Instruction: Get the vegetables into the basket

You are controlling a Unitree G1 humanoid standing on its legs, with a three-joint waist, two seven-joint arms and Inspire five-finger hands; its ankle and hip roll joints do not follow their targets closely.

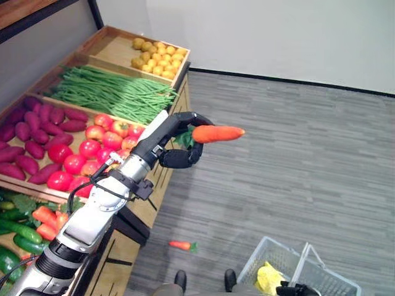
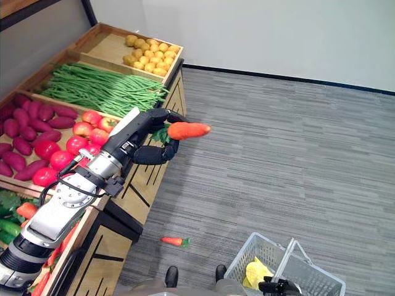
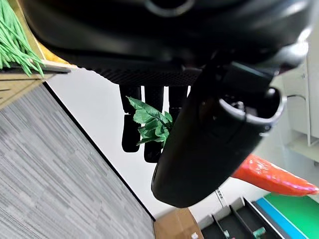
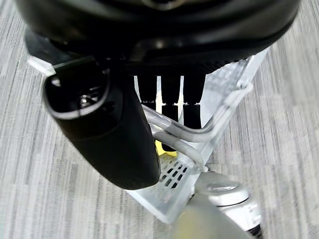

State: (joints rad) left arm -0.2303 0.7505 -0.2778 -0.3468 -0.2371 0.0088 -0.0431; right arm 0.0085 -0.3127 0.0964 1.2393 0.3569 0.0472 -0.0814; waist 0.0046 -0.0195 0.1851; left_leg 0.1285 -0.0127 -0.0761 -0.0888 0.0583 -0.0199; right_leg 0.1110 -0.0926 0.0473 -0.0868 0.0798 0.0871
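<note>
A wooden produce stand carries compartments side by side — yellow potatoes at the far end, then green beans, then purple sweet potatoes beside red tomatoes. On the grey floor lie a small carrot near the stand's foot and — well apart — a light grey plastic basket.

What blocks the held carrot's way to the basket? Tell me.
Nothing visible does. The left hand grips the carrot in the air past the edge of the produce stand. The basket, held by its handles in the right hand, sits lower and to the right, with open floor between. A second carrot lies on the floor by the stand.
</note>
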